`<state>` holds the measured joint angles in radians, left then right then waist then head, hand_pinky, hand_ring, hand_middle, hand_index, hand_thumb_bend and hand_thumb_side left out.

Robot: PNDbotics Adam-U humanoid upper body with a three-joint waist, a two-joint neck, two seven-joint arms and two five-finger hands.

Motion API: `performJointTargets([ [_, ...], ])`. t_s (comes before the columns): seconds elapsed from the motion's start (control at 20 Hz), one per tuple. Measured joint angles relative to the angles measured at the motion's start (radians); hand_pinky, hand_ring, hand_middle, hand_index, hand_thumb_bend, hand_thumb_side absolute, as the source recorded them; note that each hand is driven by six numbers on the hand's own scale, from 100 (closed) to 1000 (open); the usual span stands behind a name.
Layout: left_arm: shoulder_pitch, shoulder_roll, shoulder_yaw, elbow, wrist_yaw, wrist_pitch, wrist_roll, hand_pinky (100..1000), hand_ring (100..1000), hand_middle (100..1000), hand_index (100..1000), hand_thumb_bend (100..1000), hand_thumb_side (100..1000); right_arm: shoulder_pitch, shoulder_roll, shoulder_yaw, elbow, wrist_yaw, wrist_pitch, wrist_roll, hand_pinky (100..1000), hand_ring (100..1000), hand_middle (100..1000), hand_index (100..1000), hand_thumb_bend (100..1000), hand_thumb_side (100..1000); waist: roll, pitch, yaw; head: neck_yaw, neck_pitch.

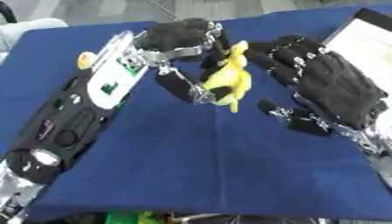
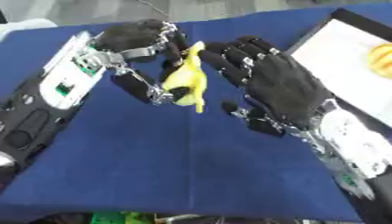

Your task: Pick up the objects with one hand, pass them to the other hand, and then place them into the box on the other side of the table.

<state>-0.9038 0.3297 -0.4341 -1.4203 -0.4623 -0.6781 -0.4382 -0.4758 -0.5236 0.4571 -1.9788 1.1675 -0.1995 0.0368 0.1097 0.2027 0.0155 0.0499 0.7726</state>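
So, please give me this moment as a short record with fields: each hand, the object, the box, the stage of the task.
left hand: fingers curled round the yellow toy, held above the blue tablecloth
right hand: open, fingers straight, right beside the toy
toy: yellow, hangs between both hands
box: white inside, at the table's right edge, an orange-yellow thing already in it
stage: handover seems about to happen; toy not yet in the box
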Motion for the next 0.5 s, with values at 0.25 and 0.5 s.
performJointTargets([
  [0.25,0.006,0.015,0.007,0.000,-0.012,-0.008,0.008,525,271,208,265,100,255,0.000,0.000,0.000,0.000,0.002,0.000,0.000,851,829,897,1000,386,118,0.000,0.000,0.000,-0.001,0.000],
  [0.5,0.005,0.014,0.006,0.009,-0.016,-0.009,0.009,524,270,207,265,100,255,0.000,0.000,0.000,0.000,0.003,0.000,-0.001,853,828,897,1000,391,127,0.000,0.000,0.000,-0.002,0.000],
])
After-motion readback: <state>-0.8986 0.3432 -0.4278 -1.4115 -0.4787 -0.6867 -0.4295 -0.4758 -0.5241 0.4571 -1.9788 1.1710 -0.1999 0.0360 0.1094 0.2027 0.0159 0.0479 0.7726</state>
